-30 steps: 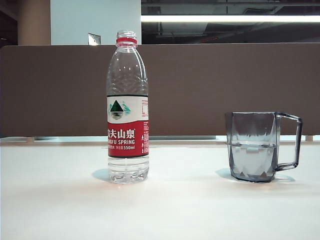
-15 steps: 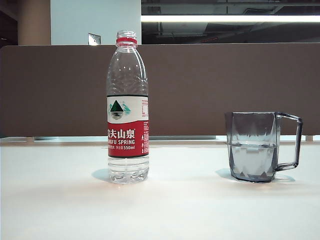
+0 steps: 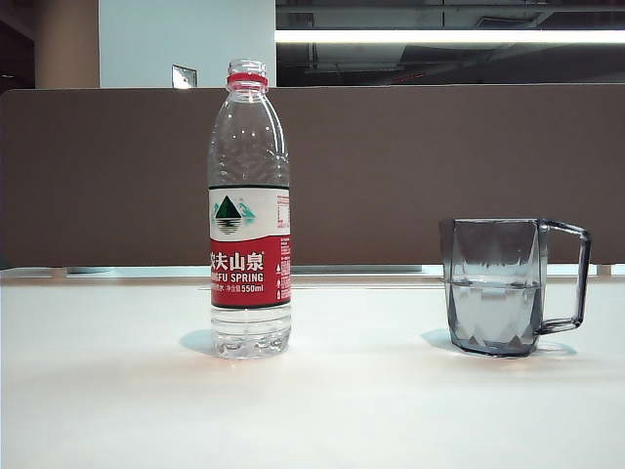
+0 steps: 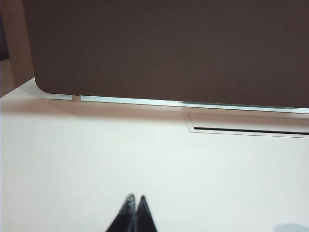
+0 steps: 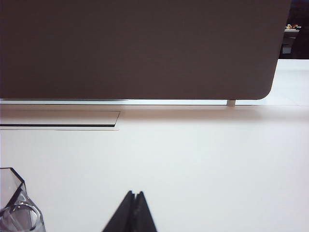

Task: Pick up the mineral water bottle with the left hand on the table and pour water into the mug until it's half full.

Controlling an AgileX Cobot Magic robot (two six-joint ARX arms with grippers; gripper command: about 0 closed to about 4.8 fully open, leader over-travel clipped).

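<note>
Left gripper (image 4: pixel 135 199): clenched, empty, low over the bare table (image 4: pixel 96 159).
Right gripper (image 5: pixel 134 194): clenched, empty, near the mug (image 5: pixel 17 208).
Mineral water bottle (image 3: pixel 249 210): upright, uncapped, well apart from the mug (image 3: pixel 498 285), which looked about half full.
Advice: spread the fingers first, grip mid-body.
Label: "FU SPRING", "550ml", Chinese characters.

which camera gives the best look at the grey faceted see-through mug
The exterior view: the clear grey-tinted faceted mug stands whole on the white table, handle and water line visible. The right wrist view catches only a cut-off part of it beside the shut right gripper. The left wrist view shows only the shut left gripper, no mug.
</note>
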